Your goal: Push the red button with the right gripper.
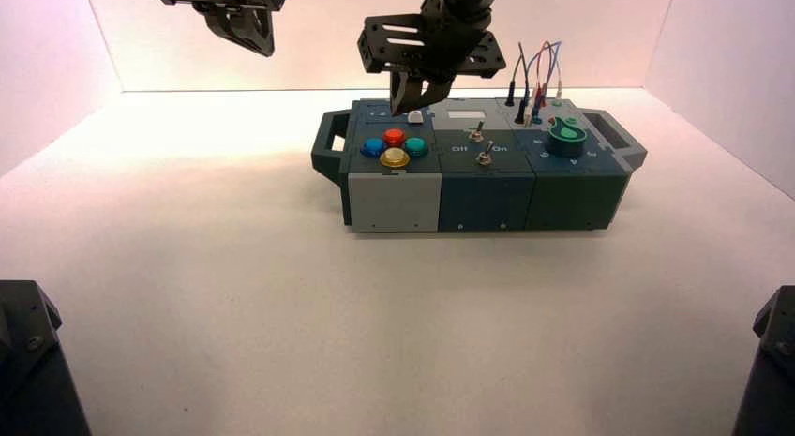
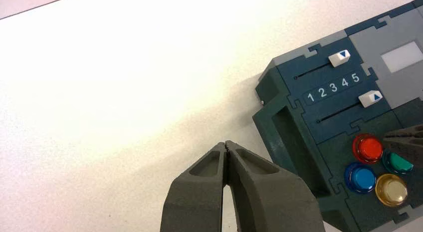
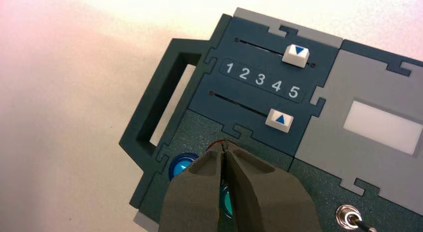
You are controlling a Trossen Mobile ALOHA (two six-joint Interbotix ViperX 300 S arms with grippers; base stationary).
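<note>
Right gripper point(image 3: 225, 148): fingers pressed together tip to tip, holding nothing, tips directly over the red button point(image 1: 395, 136), of which the right wrist view shows only a thin red edge past the tips. Whether the tips touch the dome cannot be told. The red button sits at the far point of the diamond cluster on the left end of the box point(image 1: 394, 202), with the blue button point(image 1: 372, 146) to its left, the teal button point(image 1: 416, 146) to its right and the yellow button point(image 1: 395, 157) nearest the robot. Just beyond the cluster lie two white sliders point(image 3: 279, 119), both near the 5 end of the 1–5 scale. Toggle switches point(image 1: 484, 157), a green knob point(image 1: 566, 135) and wires point(image 1: 536, 80) occupy the middle and right of the box, which stands on the white counter point(image 1: 234, 295). Left gripper point(image 2: 227, 147): fingers closed together, empty, raised above the counter to the left of the box
</note>
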